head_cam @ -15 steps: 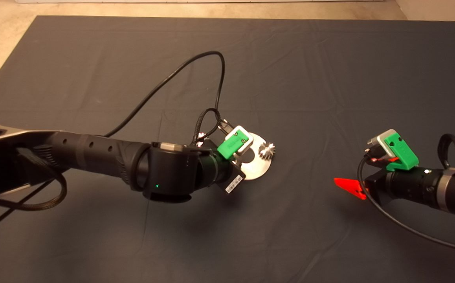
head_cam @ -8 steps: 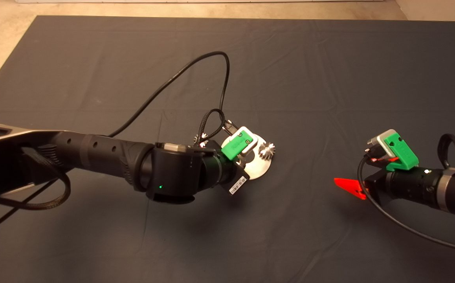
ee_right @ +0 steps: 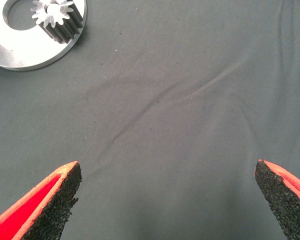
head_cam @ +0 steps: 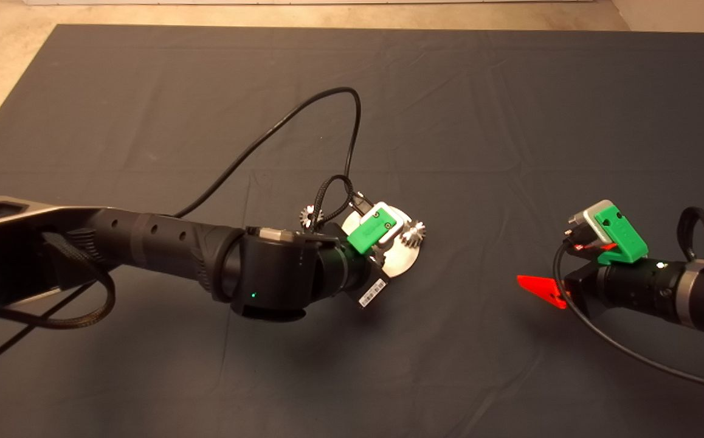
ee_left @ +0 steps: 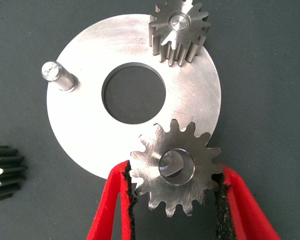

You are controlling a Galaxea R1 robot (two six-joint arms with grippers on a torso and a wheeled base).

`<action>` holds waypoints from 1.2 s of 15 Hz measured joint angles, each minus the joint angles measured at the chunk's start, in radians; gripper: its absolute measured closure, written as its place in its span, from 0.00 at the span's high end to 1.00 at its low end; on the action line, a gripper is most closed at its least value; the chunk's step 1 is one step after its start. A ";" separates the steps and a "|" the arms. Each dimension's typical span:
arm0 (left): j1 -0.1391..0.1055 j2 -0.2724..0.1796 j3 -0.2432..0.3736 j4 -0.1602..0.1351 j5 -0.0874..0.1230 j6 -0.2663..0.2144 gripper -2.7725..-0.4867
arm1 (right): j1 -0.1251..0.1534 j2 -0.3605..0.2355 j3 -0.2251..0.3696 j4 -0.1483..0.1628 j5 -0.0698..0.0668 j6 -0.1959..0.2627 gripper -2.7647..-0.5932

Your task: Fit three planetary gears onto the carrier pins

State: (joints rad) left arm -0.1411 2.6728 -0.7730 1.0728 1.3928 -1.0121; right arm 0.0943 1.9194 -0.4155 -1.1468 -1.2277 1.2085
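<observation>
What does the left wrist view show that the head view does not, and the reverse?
Only the left wrist view shows the bare pin, the disc's centre hole, and the left gripper shut on a gear above the disc. Only the head view shows both arms, the cable and the right gripper waiting apart. Both show the disc, the mounted gear and the loose gear on the mat.

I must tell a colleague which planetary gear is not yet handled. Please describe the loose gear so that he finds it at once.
Start at the round silver carrier disc in the middle of the dark mat. One gear already sits on a pin there, and the left gripper holds a second gear over the disc. The loose gear lies alone on the mat beside the disc, touching neither disc nor gripper.
</observation>
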 joint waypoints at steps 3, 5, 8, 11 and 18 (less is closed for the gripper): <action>0.017 -0.002 0.000 0.000 0.000 0.000 0.09 | 0.000 0.000 0.000 0.000 0.000 0.000 0.92; 0.021 -0.002 -0.011 0.000 0.000 0.000 0.09 | 0.000 0.000 0.000 0.000 0.000 0.000 0.92; 0.019 -0.002 -0.019 0.000 -0.008 0.001 0.09 | 0.000 0.000 0.000 0.000 0.000 0.000 0.92; 0.019 -0.002 -0.030 0.002 -0.026 0.003 0.09 | 0.000 0.000 0.000 0.000 0.000 0.000 0.92; 0.019 -0.004 -0.031 0.003 -0.029 0.006 0.09 | 0.000 0.000 0.000 0.000 0.000 0.000 0.92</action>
State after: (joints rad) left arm -0.1221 2.6689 -0.8038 1.0755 1.3634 -1.0064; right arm 0.0943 1.9190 -0.4155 -1.1468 -1.2277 1.2085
